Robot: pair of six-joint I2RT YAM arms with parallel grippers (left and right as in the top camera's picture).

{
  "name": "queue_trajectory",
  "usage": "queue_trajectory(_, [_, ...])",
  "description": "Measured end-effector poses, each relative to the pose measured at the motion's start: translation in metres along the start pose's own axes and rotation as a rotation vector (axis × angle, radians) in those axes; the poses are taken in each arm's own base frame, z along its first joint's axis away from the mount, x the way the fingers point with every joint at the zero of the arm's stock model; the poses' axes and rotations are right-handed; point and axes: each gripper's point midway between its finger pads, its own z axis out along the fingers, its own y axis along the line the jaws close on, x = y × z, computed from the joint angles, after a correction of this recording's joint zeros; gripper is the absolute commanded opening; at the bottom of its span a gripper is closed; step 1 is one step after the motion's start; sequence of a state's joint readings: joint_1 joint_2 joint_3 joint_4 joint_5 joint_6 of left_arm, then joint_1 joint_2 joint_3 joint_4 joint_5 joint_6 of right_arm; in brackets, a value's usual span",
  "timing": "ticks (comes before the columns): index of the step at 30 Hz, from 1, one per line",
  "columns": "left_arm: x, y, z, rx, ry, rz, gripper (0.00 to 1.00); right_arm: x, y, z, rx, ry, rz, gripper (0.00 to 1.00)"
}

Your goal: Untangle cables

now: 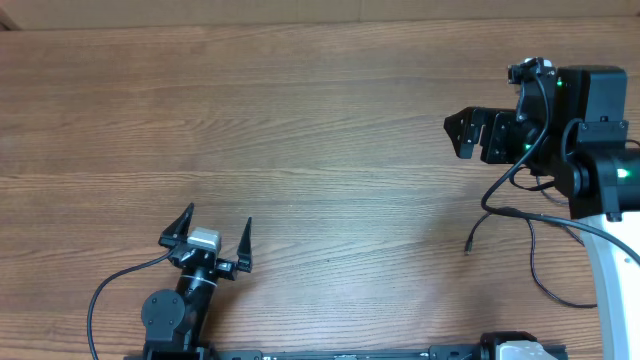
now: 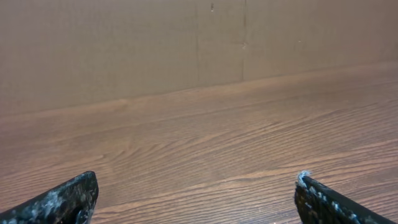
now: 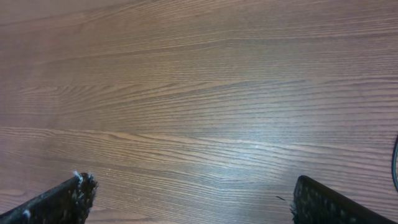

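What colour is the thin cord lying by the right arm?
The thin cord is black; overhead view best.

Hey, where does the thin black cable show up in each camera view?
Overhead: cable in the lower right of the picture.
Left wrist: not in it.
Right wrist: a thin dark curve at the right edge, possibly it.
Shared landmark: the wood-grain table.
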State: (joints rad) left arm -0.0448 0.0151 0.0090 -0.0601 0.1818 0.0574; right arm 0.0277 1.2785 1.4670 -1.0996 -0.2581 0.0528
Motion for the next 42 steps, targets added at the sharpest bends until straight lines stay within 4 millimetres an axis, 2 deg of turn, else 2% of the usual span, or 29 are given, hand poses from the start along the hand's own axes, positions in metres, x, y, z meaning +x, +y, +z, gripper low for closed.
queue_trajectory(5, [-0.001,0.0,0.0,-0.001,-0.003,0.001,1.0,0.0,0.0,0.0,0.0,0.0,-0.001,1.0])
queue_trajectory(8, [-0.032,0.001,-0.002,-0.006,-0.131,0.02,1.0,0.0,0.0,0.0,0.0,0.0,0.0,1.0])
queue_trajectory(10, [-0.037,0.001,-0.003,-0.008,-0.153,0.024,1.0,0.0,0.0,0.0,0.0,0.0,0.0,1.0])
queue_trajectory(12, [-0.024,0.001,-0.002,-0.005,-0.099,0.011,1.0,0.0,0.0,0.0,0.0,0.0,0.0,1.0])
queue_trajectory(13, [-0.001,0.001,0.0,-0.007,-0.005,-0.007,1.0,0.0,0.0,0.0,0.0,0.0,0.0,1.0])
queue_trajectory(14, [0.0,0.003,0.0,-0.016,0.001,-0.02,1.0,0.0,0.0,0.0,0.0,0.0,0.0,1.0])
queue_trajectory(42, [0.001,0.008,0.0,-0.045,0.004,-0.045,1.0,0.0,0.0,0.0,0.0,0.0,0.0,1.0])
